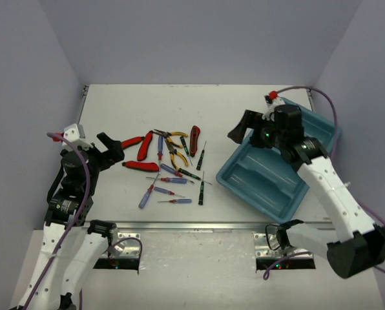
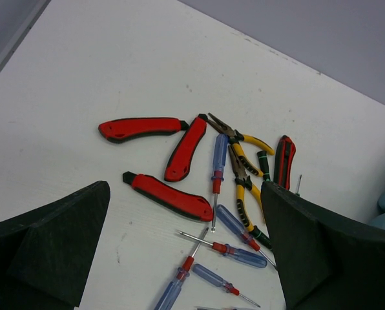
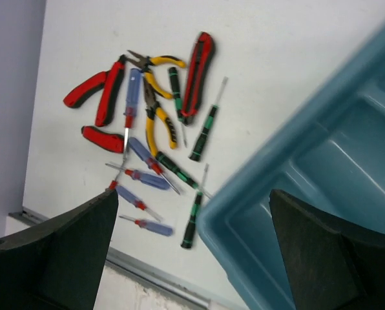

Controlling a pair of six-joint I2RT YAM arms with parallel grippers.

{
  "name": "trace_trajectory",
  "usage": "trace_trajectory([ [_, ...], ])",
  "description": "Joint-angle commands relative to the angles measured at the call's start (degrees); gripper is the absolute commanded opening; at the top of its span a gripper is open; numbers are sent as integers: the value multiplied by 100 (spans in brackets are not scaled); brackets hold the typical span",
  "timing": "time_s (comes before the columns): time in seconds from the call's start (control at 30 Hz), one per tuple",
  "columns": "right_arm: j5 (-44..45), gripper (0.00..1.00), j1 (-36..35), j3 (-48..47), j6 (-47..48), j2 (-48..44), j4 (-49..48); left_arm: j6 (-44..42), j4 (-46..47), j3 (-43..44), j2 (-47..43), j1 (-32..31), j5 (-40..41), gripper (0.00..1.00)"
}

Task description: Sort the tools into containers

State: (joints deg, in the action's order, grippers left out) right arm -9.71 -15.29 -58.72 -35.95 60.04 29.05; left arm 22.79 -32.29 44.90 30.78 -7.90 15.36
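The tools lie in a loose pile (image 1: 170, 165) mid-table: red-handled cutters (image 2: 170, 196), yellow-handled pliers (image 2: 241, 168), blue screwdrivers (image 2: 218, 158) and black-green screwdrivers (image 3: 205, 126). The teal tray (image 1: 270, 171) sits at the right, and its long compartments (image 3: 347, 142) hold nothing that I can see. My left gripper (image 1: 112, 150) is open and empty, hovering just left of the pile, also in the left wrist view (image 2: 186, 258). My right gripper (image 1: 243, 129) is open and empty above the tray's far-left corner, also in the right wrist view (image 3: 192, 252).
A metal rail (image 1: 192, 226) runs along the table's near edge. Lilac walls close in the back and both sides. A purple cable (image 1: 328, 110) loops over the right arm behind the tray.
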Motion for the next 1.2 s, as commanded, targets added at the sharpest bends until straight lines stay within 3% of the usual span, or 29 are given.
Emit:
trace_trajectory([
  [0.0,864,99,-829,-1237,216,1358,-476,-37,290,-43,51,-62,-90,100],
  [0.2,2097,98,-1480,-2699,369,3459,-208,-37,285,-51,94,-70,-61,100],
  [0.47,2696,85,-2024,-4796,643,5950,542,-46,309,-66,104,-62,-86,100],
  [0.6,2883,81,-2066,-5367,579,6635,794,-47,303,-60,191,-62,-113,100],
  [0.83,2686,67,-2074,-5307,431,7169,690,-55,312,-69,157,-63,-139,100],
  [1.17,2338,56,-1956,-5390,157,7742,708,-55,304,-69,88,-71,-131,100],
])
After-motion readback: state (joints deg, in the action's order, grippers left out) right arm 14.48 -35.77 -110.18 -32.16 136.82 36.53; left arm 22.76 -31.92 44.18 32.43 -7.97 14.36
